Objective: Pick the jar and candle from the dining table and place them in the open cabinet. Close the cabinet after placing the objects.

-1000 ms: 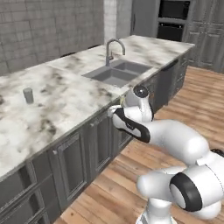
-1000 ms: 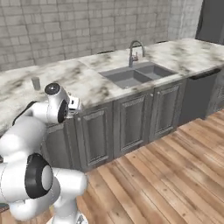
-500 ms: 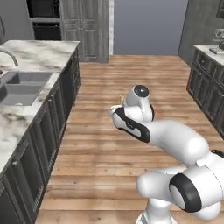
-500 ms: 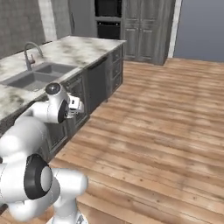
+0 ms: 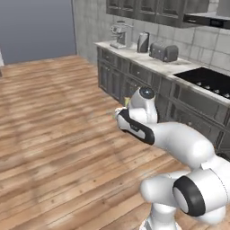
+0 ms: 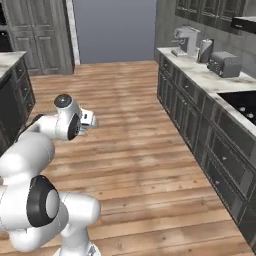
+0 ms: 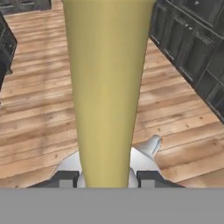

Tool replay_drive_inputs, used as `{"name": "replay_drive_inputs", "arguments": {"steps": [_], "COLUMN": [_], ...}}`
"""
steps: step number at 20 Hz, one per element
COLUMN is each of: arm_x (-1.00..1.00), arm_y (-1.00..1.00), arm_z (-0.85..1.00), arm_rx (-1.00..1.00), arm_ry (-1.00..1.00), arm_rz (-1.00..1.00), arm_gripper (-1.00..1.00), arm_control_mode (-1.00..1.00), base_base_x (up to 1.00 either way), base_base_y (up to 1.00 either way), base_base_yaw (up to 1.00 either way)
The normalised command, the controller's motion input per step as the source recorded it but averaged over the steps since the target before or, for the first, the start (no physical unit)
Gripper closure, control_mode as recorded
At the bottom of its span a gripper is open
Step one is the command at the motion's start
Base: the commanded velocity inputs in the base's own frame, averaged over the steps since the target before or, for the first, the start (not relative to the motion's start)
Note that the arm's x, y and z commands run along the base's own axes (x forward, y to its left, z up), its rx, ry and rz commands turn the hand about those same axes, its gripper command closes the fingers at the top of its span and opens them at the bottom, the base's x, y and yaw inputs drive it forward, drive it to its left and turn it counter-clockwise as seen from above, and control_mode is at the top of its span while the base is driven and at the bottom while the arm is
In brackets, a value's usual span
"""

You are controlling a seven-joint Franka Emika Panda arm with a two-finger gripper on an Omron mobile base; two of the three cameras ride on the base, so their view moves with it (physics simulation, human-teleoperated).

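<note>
Marble counter [image 5: 148, 60] along the right wall carries a coffee machine [image 5: 120, 34], a dark kettle-like vessel [image 5: 143, 42], a toaster [image 5: 163, 51] and a black cooktop [image 5: 209, 80]; dark grey drawers [image 6: 220, 160] below, wall cabinets [image 5: 148, 6] above. No readable writing. Candle [image 7: 107, 87], yellow, clamped between the gripper [image 7: 107, 178] fingers, its silvery holder [image 7: 144, 153] at the base, carried over open wooden floor [image 6: 130, 125]. Half a second ago the base cameras faced the sink counter; the whole view has since swung round.
</note>
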Motion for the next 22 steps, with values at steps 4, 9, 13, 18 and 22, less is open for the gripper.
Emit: {"name": "replay_drive_inputs", "arguments": {"steps": [4, 9, 13, 18, 22], "arm_x": [0.0, 0.0, 0.0, 0.0, 0.0], "arm_y": [0.0, 0.0, 0.0, 0.0, 0.0], "arm_z": [0.0, 0.0, 0.0, 0.0, 0.0], "arm_rx": [0.0, 0.0, 0.0, 0.0, 0.0], "arm_ry": [0.0, 0.0, 0.0, 0.0, 0.0], "arm_rz": [0.0, 0.0, 0.0, 0.0, 0.0], "arm_gripper": [1.0, 1.0, 1.0, 1.0, 1.0], "arm_control_mode": [1.0, 1.0, 1.0, 1.0, 1.0], "base_base_x": [0.12, 0.22, 0.21, 0.01, 0.0], "base_base_y": [0.28, 0.32, 0.35, 0.3, 0.29], "base_base_yaw": [-0.76, -0.71, -0.69, -0.7, -0.71]}}
